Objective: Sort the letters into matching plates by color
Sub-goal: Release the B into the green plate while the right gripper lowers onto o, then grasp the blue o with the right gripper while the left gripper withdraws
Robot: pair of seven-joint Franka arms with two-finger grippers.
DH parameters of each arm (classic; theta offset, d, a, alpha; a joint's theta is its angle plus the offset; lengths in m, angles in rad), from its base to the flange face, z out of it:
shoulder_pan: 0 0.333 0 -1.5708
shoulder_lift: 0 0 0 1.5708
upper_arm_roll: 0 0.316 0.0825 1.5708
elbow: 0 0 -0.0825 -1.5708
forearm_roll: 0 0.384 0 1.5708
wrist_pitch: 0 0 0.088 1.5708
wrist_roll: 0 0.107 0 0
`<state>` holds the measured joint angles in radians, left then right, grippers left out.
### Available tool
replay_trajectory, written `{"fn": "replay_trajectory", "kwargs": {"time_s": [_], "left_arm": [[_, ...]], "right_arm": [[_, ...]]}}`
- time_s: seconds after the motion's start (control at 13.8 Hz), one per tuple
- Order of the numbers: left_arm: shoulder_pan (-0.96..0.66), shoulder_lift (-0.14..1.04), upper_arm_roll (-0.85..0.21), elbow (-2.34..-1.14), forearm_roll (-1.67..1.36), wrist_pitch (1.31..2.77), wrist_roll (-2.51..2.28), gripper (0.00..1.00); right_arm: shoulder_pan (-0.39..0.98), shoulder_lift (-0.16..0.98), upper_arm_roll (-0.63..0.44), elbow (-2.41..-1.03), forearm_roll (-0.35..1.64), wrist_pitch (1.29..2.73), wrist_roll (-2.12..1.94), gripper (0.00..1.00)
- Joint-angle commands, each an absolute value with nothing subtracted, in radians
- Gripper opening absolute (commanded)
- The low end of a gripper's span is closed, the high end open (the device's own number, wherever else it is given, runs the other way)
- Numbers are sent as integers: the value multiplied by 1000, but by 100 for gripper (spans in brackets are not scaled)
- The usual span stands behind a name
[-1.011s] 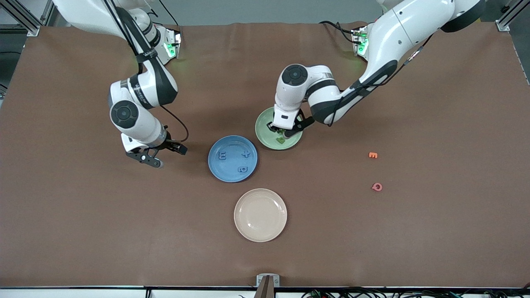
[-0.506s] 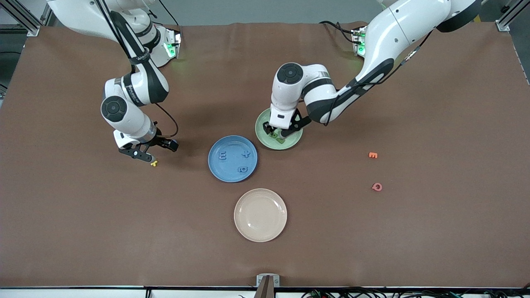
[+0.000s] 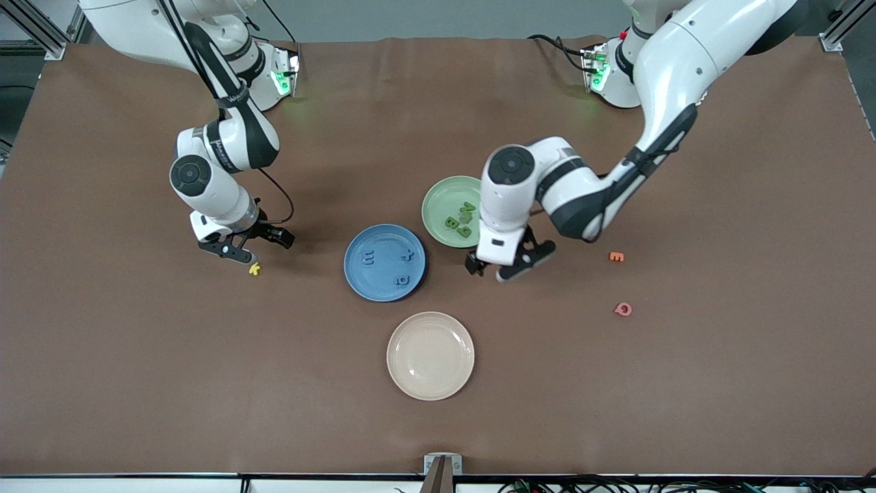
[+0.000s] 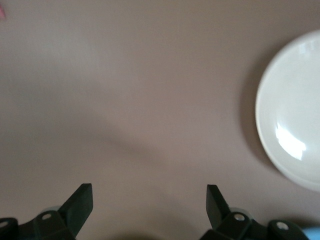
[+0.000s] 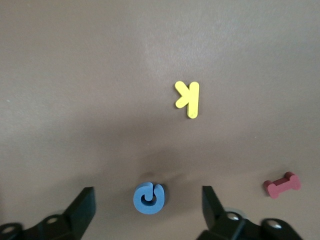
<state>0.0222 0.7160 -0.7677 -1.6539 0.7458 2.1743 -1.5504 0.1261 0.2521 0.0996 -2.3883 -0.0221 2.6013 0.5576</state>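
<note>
The blue plate (image 3: 356,277) holds three blue letters (image 3: 369,258). Beside it and farther from the front camera, the pale green plate (image 3: 438,198) holds a cluster of green letters (image 3: 460,220). My left gripper (image 3: 489,270) (image 4: 150,200) is open and empty over bare table beside the green plate. My right gripper (image 3: 254,246) (image 5: 147,192) is open low over the table toward the right arm's end. A blue letter (image 5: 148,200) lies between its fingers, touching neither. That letter is hidden in the front view.
A yellow letter (image 3: 254,269) (image 5: 188,98) lies just past the right gripper, and a dark red letter (image 5: 282,184) lies beside it. A cream plate (image 3: 430,383) (image 4: 295,115) sits nearest the front camera. An orange letter (image 3: 616,257) and a pink letter (image 3: 623,309) lie toward the left arm's end.
The left gripper opened over the green plate, left a green letter there, and moved off the plate toward the front camera. The right gripper shifted, uncovering the yellow letter.
</note>
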Motion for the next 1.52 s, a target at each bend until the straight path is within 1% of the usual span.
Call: {"fn": "replay_trajectory", "kwargs": {"time_s": [0.0, 0.14, 0.29, 0.36, 0.51, 0.65, 0.94, 1.23, 1.3, 1.44], "left_arm": [[12, 681, -694, -1599, 764, 2097, -1435, 100], [20, 678, -641, -1543, 762, 2069, -1291, 100], [61, 677, -637, -1487, 753, 2066, -1212, 100], [75, 666, -635, -1476, 736, 2066, -1181, 100], [89, 621, -595, -1480, 721, 2065, -1172, 100], [107, 563, -571, -1482, 637, 2036, -1048, 100], [77, 430, -382, -1485, 346, 2019, -737, 100], [77, 303, -309, -1488, 192, 1883, -514, 100], [77, 272, -293, -1489, 160, 1843, -468, 100], [63, 206, -241, -1494, 112, 1755, -376, 100]], "right_arm": [[121, 281, 112, -2401, -31, 2643, 566, 85], [126, 311, 112, -2401, -31, 2678, 583, 83], [143, 327, 110, -2401, -31, 2694, 604, 83], [147, 328, 112, -2401, -31, 2692, 610, 83], [152, 334, 110, -2401, -31, 2683, 611, 82], [152, 334, 110, -2402, -31, 2680, 611, 81], [153, 333, 110, -2404, -31, 2662, 611, 81], [153, 333, 110, -2404, -31, 2649, 611, 80], [153, 333, 110, -2404, -31, 2649, 611, 78], [153, 333, 110, -2404, -31, 2649, 611, 71]]}}
